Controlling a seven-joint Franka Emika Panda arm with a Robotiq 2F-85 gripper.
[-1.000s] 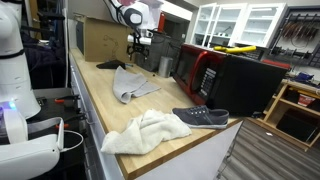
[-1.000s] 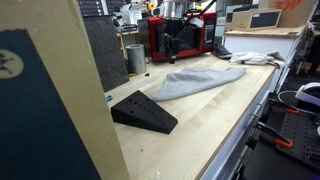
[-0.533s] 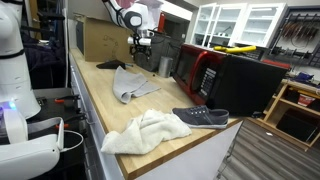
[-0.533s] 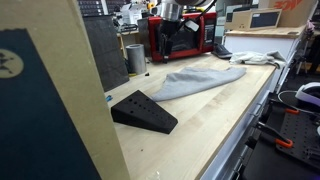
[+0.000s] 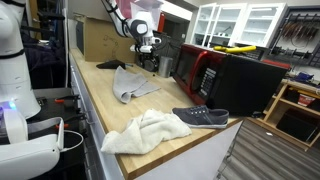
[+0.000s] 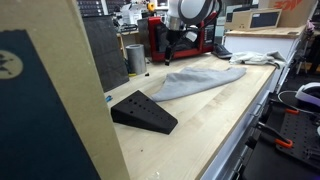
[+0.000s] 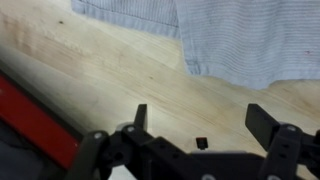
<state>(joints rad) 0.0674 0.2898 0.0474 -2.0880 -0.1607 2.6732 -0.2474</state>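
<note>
We note the gripper (image 7: 200, 118) spread wide, released, holding nothing, hovering over the wooden tabletop (image 7: 100, 70). The grey cloth (image 7: 240, 40) lies flat on it just beyond the fingers, untouched.

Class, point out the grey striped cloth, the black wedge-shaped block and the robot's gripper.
grey striped cloth (image 6: 195, 82): in an exterior view, middle of the fabric.
black wedge-shaped block (image 6: 143, 111): in an exterior view, its sloping top face.
gripper (image 7: 200, 119): wrist view, midway between its open fingertips.
</note>
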